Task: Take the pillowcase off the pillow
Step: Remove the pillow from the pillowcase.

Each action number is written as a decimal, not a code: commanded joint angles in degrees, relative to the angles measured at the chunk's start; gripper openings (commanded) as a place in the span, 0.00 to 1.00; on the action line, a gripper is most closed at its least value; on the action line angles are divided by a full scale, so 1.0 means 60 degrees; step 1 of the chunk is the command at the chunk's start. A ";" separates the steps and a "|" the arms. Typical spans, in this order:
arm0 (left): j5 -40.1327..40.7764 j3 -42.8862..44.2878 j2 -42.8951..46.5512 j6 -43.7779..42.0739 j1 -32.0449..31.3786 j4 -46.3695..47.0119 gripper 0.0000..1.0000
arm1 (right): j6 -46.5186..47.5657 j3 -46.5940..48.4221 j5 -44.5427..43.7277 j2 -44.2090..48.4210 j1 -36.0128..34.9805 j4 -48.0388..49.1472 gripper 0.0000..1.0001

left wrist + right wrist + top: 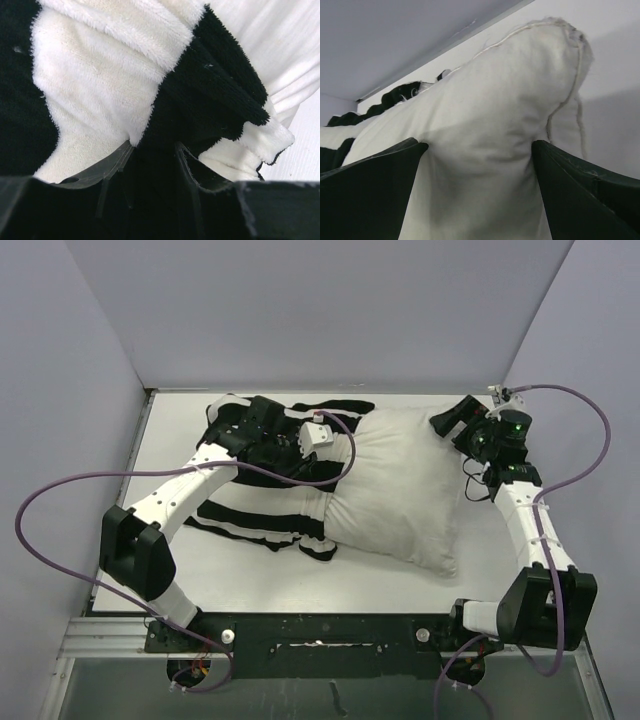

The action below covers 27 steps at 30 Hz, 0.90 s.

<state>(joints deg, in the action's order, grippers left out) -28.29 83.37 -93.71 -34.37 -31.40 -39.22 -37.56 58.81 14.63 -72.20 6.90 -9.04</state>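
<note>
The plain white pillow lies across the middle of the table. Its left part is still inside the black-and-white striped pillowcase, which is bunched up at the left. My left gripper is over the cover's edge where it meets the pillow. In the left wrist view, my left gripper is shut on a black fold of the pillowcase. At the far right corner, my right gripper stands open. In the right wrist view, my right gripper has the pillow bulging between its spread fingers.
A white table holds everything, with grey walls close behind and on both sides. Purple cables loop off both arms. The arms' bases sit on the black rail at the near edge.
</note>
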 commanded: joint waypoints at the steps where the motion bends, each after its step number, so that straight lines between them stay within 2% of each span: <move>1: -0.0265 -0.0514 -0.0260 0.0196 -0.0172 -0.2470 0.30 | -0.1174 0.0031 0.1617 -0.0729 -0.0420 0.2791 0.98; 5: -0.0256 -0.0525 -0.0226 0.0045 -0.0161 -0.2649 0.29 | -0.1342 0.0957 0.2328 -0.1547 -0.1083 0.3208 0.99; 6: -0.0271 -0.0566 -0.0186 0.0032 -0.0158 -0.2690 0.29 | -0.1342 0.1120 0.2438 -0.1695 -0.1198 0.3268 0.97; 7: -0.0297 -0.0609 -0.0125 0.0021 -0.0158 -0.2732 0.29 | -0.1353 0.1283 0.2518 -0.1824 -0.1285 0.3296 0.90; 8: -0.0341 -0.0642 -0.0044 0.0007 -0.0158 -0.2790 0.29 | -0.1368 0.1458 0.2626 -0.1937 -0.1335 0.3332 0.80; 9: -0.0375 -0.0634 0.0051 -0.0017 -0.0147 -0.2867 0.31 | -0.1391 0.1571 0.2728 -0.2039 -0.1359 0.3426 0.65; 11: -0.0404 -0.0407 0.0291 -0.0097 -0.0087 -0.3104 0.47 | -0.1415 0.1736 0.2994 -0.2165 -0.1367 0.3961 0.35; 12: -0.0451 -0.0181 0.0437 -0.0052 0.0047 -0.3128 0.53 | -0.1397 0.1792 0.3195 -0.2204 -0.1369 0.4450 0.15; 13: -0.0630 0.0133 0.0579 0.0022 0.0274 -0.3141 0.56 | -0.1220 0.1906 0.3365 -0.2200 -0.1387 0.5089 0.04; 14: -0.0887 0.0741 0.0669 0.0143 0.0579 -0.3215 0.58 | -0.0970 0.2028 0.3584 -0.2154 -0.1415 0.5578 0.00; 17: -0.1793 0.2790 0.0524 0.0642 0.1739 -0.3743 0.64 | -0.0127 0.2304 0.4135 -0.1923 -0.1581 0.7087 0.00; 20: -0.2143 0.4616 0.0164 0.1525 0.2450 -0.3673 0.65 | 0.0326 0.2175 0.4505 -0.1647 -0.1681 0.9198 0.00; 23: -0.1720 0.5273 0.0039 0.2632 0.2668 -0.2808 0.66 | 0.0614 0.1992 0.4547 -0.1366 -0.1793 1.0555 0.00; 27: -0.1467 0.5378 -0.0151 0.4094 0.2645 -0.2189 0.70 | 0.0995 0.1444 0.4636 -0.0928 -0.2111 1.1404 0.00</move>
<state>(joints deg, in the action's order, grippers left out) -36.49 114.74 -92.36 -21.06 -14.79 -55.42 -35.00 66.67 39.77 -86.15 -4.10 34.83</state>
